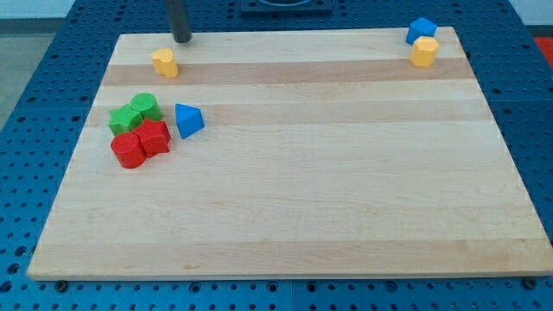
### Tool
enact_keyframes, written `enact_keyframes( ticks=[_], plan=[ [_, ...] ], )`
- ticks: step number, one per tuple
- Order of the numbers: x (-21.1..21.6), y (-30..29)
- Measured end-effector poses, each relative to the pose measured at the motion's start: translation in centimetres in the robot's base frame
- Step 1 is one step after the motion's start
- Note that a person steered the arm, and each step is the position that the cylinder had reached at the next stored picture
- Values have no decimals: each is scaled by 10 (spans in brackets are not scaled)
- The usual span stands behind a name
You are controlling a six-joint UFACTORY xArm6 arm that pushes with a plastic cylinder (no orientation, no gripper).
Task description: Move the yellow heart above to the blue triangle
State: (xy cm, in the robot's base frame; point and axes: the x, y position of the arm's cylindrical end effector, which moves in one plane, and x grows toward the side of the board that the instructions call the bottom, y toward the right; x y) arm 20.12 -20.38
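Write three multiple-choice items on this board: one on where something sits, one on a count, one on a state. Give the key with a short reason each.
1. Where is my tip relative to the yellow heart?
A. Above it, slightly to the view's right
B. Below it
C. Far at the view's right edge

2. How many blue blocks are on the board?
A. One
B. Two
C. Three

3. What is the state of the two red blocks?
A. Far apart
B. Stacked
C. Side by side, touching

Key:
1 A, the rod ends at the top edge just up and right of the heart, apart from it.
2 B, the blue triangle and a blue block at top right.
3 C, the red cylinder and red block press together.
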Motion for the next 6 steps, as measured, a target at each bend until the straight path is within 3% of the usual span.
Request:
enact_keyframes(
  ticks=[1, 3, 6],
  plan=[
    [11, -40],
    [45, -51],
    [61, 10]
  ],
)
